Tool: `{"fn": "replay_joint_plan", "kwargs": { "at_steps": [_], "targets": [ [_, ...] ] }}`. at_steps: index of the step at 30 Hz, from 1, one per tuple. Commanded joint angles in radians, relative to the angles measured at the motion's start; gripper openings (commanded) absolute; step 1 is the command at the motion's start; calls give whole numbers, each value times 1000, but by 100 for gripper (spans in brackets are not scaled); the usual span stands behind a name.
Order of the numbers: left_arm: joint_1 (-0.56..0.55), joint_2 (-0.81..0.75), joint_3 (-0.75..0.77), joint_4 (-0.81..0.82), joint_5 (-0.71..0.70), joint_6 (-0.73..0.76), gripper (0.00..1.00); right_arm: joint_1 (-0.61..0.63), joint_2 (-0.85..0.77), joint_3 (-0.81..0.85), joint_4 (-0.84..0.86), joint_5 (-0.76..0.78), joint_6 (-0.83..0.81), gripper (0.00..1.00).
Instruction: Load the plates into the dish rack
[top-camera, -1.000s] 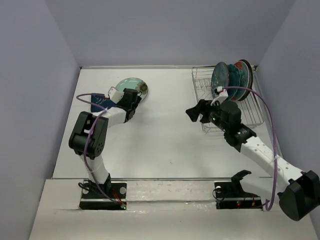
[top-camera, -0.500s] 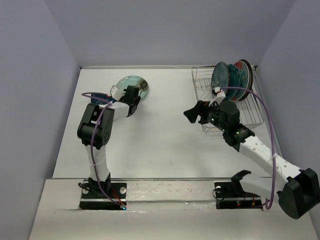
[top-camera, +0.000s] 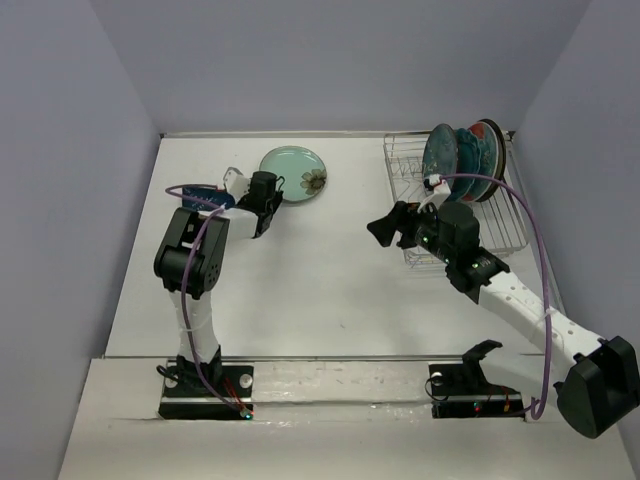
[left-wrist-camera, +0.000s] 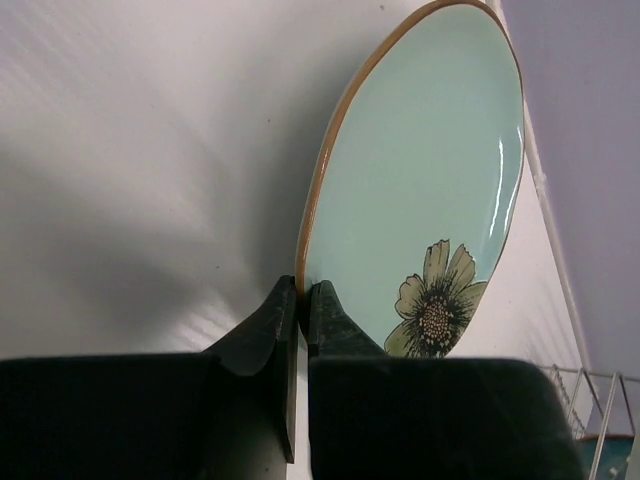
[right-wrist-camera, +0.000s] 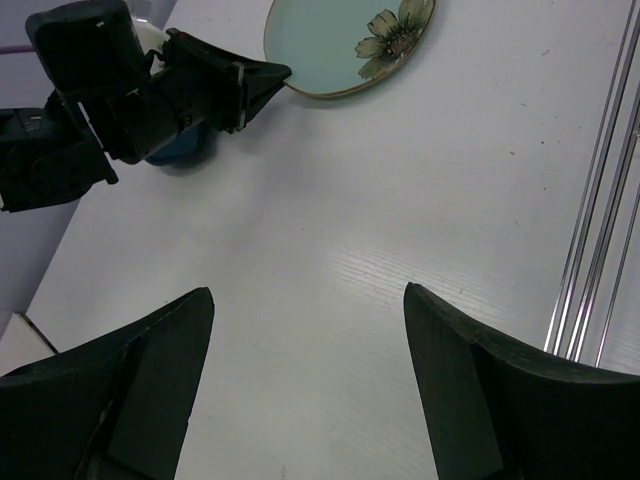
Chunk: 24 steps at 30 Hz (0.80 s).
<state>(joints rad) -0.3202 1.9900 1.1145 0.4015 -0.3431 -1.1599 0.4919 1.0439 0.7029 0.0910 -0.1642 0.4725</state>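
- The white tabletop (top-camera: 330, 300) is bare across its near and middle stretch, between the two arms.
- The right claw (top-camera: 388, 224) hangs over that stretch, its jaws wide apart and holding nothing, just left of the dish rack (top-camera: 400, 160).
- Farther back on the left, the left claw (left-wrist-camera: 302, 295) is clamped on the near rim of the pale mint flower plate (top-camera: 295, 172). A dark blue plate (top-camera: 200, 196) is partly hidden behind that arm.
- The rack sits in the far right corner, close to the right wall, with teal plates (top-camera: 445, 152) standing upright in it.
- Pale lavender walls (top-camera: 330, 70) close in three sides.
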Motion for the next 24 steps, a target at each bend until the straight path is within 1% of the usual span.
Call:
{"fn": "replay_joint_plan", "kwargs": {
  "at_steps": [1, 5, 6, 9, 12, 16, 18, 24],
  "targets": [
    [-10, -144, -122, 63, -22, 163, 6, 7, 13, 13, 56, -17, 11, 82],
    [-10, -301, -228, 164, 35, 192, 6, 7, 54, 52, 42, -63, 26, 82],
    [-8, -330, -279, 189, 47, 190, 6, 7, 82, 61, 41, -72, 35, 82],
    [-8, -442, -378, 310, 113, 187, 6, 7, 149, 101, 39, -113, 54, 83],
    [-8, -532, -432, 332, 173, 189, 6, 16, 206, 151, 41, -135, 72, 83],
    [-5, -640, -495, 349, 228, 189, 6, 16, 312, 227, 42, -144, 94, 86],
    [-3, -718, -534, 353, 262, 187, 6, 16, 379, 273, 42, -172, 110, 86],
    [-3, -954, -639, 333, 339, 198, 6, 16, 447, 348, 7, -167, 109, 88]
  ]
}}
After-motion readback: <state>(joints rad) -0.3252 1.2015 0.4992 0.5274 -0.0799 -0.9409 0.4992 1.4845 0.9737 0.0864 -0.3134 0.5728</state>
